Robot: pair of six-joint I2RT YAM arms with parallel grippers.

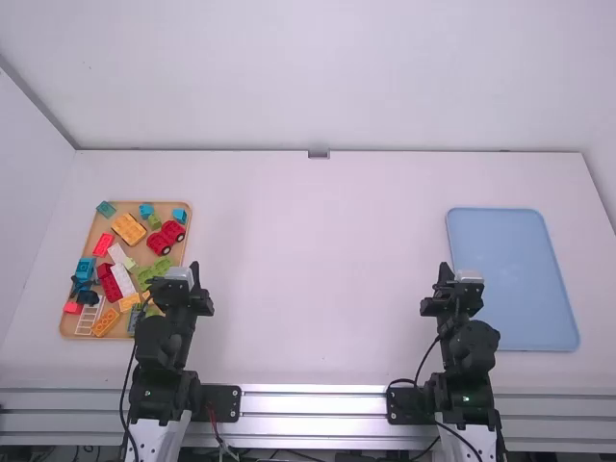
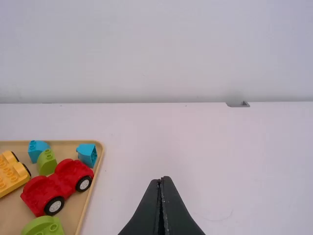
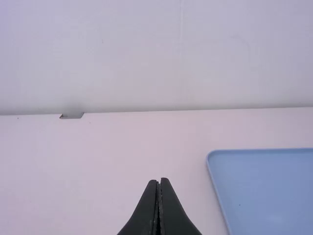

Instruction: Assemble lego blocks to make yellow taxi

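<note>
My left gripper is near the right edge of the wooden tray, over the table's left part; in the left wrist view the gripper is shut with nothing between its fingers. My right gripper, left of the blue tray, is likewise shut and holds nothing; the right wrist view shows this gripper too. On the wooden tray lie a yellow wheeled base, a red car base with black wheels, a second yellow-orange piece, and several blue, green, red and white blocks.
The wooden tray stands at the table's left side. A flat blue tray lies at the right. White walls rise behind the table, with a small grey bracket at its back edge.
</note>
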